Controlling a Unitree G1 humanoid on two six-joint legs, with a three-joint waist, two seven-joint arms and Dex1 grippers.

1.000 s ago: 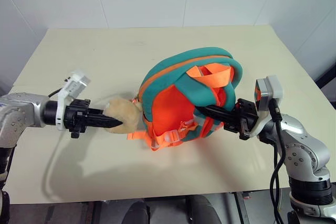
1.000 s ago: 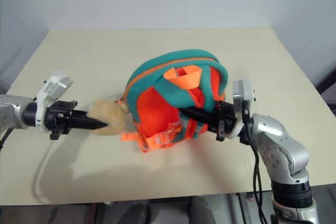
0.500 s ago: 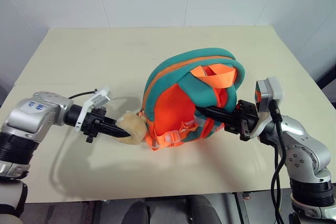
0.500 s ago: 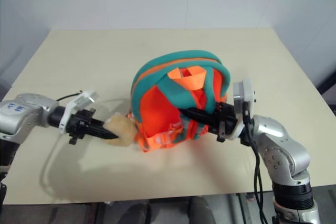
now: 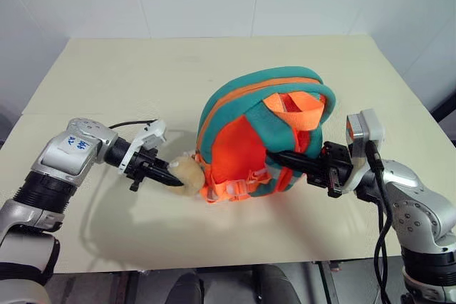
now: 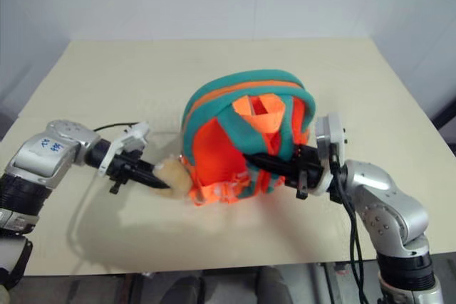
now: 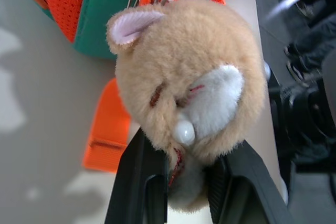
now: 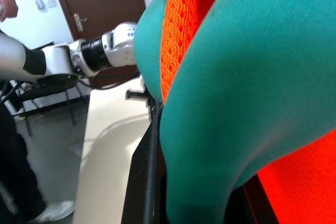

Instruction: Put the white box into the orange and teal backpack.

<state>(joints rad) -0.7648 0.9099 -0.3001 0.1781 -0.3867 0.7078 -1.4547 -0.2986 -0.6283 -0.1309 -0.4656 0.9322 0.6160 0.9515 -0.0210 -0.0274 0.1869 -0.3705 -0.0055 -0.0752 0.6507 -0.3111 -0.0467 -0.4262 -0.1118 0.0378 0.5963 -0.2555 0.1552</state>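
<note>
Head camera: the orange and teal backpack (image 5: 260, 137) sits upright mid-table (image 5: 142, 76), zip looks closed, so my guess is the packing is done. No white box on the table here.

Left wrist cam: the left gripper (image 7: 181, 182) is pinched on the beige plush charm (image 7: 191, 77) clipped to the bag.

Right wrist cam: the right gripper (image 8: 202, 182) is clamped on a teal strap (image 8: 231, 93). Letting go and backing off are both left.
</note>
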